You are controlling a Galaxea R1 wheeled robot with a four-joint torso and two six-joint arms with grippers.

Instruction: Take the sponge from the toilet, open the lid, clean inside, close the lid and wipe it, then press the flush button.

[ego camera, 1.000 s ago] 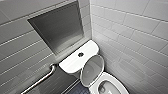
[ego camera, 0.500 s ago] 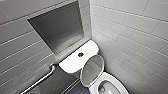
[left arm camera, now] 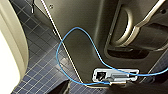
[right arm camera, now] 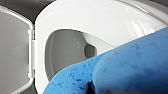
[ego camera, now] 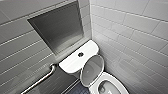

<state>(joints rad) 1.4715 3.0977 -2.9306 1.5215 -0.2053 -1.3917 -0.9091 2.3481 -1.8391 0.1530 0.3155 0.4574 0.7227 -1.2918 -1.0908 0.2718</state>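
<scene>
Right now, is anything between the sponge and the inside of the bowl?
Nothing visible. The lid stands raised against the tank, and in the right wrist view the sponge faces the open bowl with nothing between them.

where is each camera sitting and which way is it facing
Head: high up, facing down into the corner at the toilet, its lid raised.
Left wrist: on the left arm, facing the tiled floor; the robot's dark panel and blue cable show.
Right wrist: above the bowl, the sponge in its jaws.
Shared: head and right wrist both see the raised lid and open bowl.
</scene>
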